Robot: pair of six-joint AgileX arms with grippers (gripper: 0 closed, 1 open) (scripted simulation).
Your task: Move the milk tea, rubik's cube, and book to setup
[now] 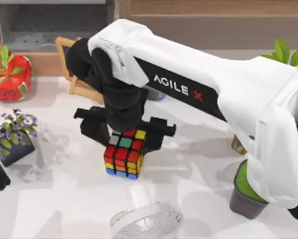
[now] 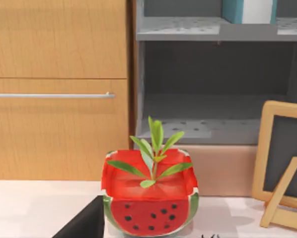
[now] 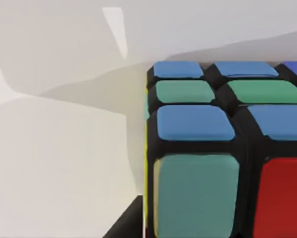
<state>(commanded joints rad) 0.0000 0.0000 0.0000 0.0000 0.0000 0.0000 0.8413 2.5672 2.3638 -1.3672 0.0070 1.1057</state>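
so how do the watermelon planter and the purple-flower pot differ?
The watermelon planter is red with black seeds and holds green leaves; the purple-flower pot is dark and holds purple blooms. The planter stands farther back by the cabinet, the pot nearer the front. Both stand upright at the table's left.

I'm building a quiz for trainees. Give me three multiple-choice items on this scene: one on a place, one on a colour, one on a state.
1. On the table, the rubik's cube is: A at the left edge; B in the middle, under the right tool; C at the right edge.
2. The watermelon planter is mainly: A blue; B red; C yellow.
3. The wooden drawer is: A shut; B pulled out; C removed.
B: the top view shows it beneath the tool. B: red walls. A: front flush.
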